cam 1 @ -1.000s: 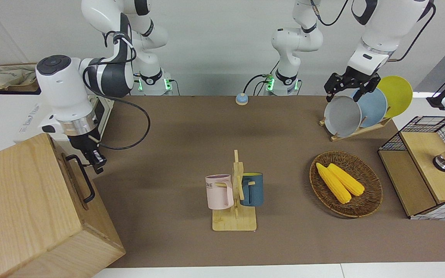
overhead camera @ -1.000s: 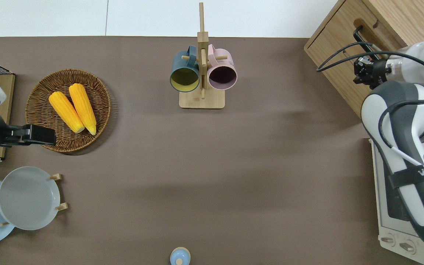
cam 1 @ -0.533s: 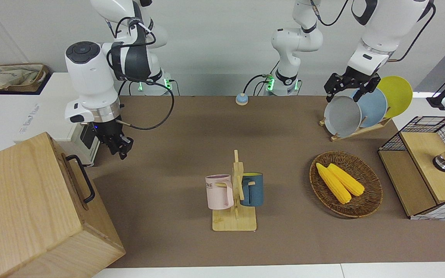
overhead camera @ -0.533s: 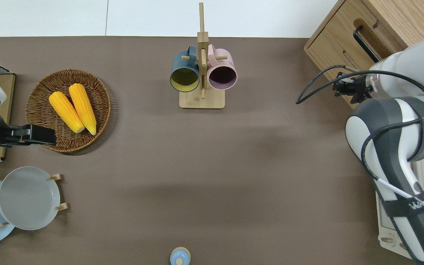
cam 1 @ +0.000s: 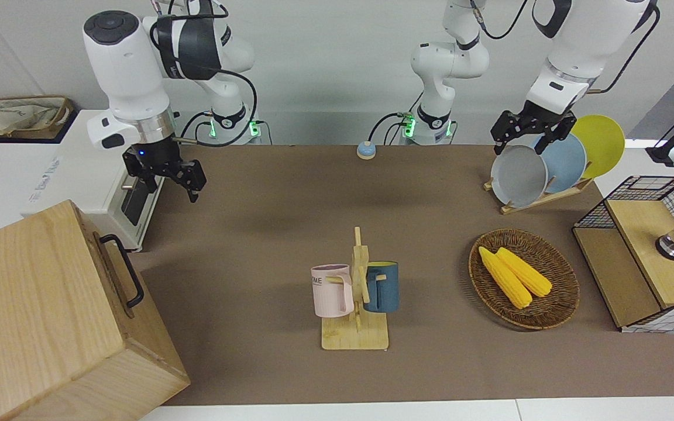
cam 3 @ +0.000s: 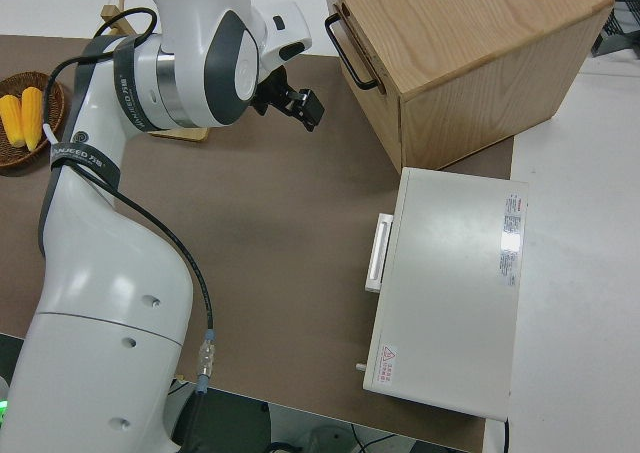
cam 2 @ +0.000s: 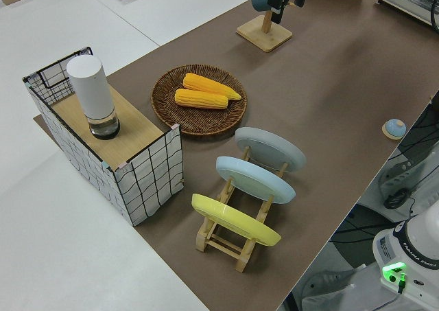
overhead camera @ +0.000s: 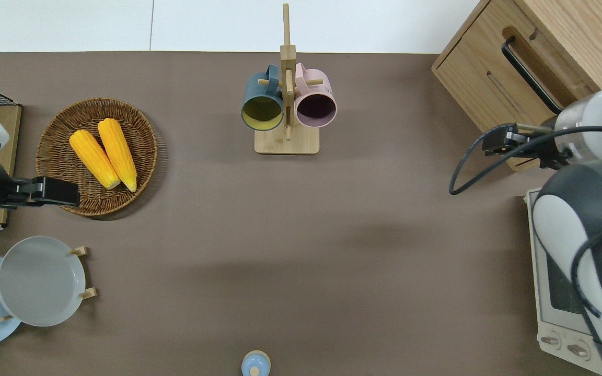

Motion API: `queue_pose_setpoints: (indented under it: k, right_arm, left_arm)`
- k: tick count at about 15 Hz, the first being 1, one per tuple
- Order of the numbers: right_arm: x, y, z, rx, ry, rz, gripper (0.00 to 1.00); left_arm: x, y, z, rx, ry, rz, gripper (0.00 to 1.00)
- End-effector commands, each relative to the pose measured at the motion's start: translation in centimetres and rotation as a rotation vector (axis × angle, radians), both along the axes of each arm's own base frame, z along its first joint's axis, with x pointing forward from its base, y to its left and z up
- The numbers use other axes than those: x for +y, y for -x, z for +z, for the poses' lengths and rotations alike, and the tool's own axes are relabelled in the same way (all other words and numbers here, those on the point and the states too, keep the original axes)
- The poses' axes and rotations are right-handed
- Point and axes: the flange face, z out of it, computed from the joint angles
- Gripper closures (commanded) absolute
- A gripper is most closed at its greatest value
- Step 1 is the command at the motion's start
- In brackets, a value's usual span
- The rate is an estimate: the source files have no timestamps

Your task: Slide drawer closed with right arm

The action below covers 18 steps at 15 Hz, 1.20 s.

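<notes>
The cabinet (cam 1: 50, 316) and toaster oven (overhead camera: 567, 292) run past picture edges.

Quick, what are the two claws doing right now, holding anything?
Right claw: open, holding nothing, clear of the drawer.
Left claw: open, empty, parked.

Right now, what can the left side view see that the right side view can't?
Only the left side view shows the three plates on their rack, the wire-mesh box and the white cylinder on it. Only the right side view shows the closed drawer, its black handle and the right gripper. Both show the corn in the wicker basket.
</notes>
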Motion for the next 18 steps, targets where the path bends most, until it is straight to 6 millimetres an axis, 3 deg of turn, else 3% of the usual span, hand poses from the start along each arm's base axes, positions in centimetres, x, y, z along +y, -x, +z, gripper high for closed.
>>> queue_pose_setpoints:
  k: [1,4,8,13,18]
  right_arm:
    - [-0.6,3.7,2.4,0.01,-0.046,0.062,0.021]
    - [-0.6,6.9,3.3,0.023,-0.046,0.109,0.021]
    - [0.4,8.6,4.5,0.042,-0.092,0.139,0.021]
    - [2.7,8.6,4.9,0.043,-0.088,0.185,0.021]
    - [3.5,8.3,5.9,0.033,-0.093,0.194,0.021]
  left_arm:
    - [0.1,0.4,0.4,0.003,-0.012,-0.003,0.0]
    - [0.2,0.4,0.4,0.003,-0.012,-0.002,0.0]
    - [0.2,0.4,0.4,0.003,-0.012,-0.002,0.0]
    - [0.2,0.4,0.4,0.003,-0.012,-0.002,0.0]
    - [0.2,0.4,0.5,0.002,-0.012,-0.002,0.0]
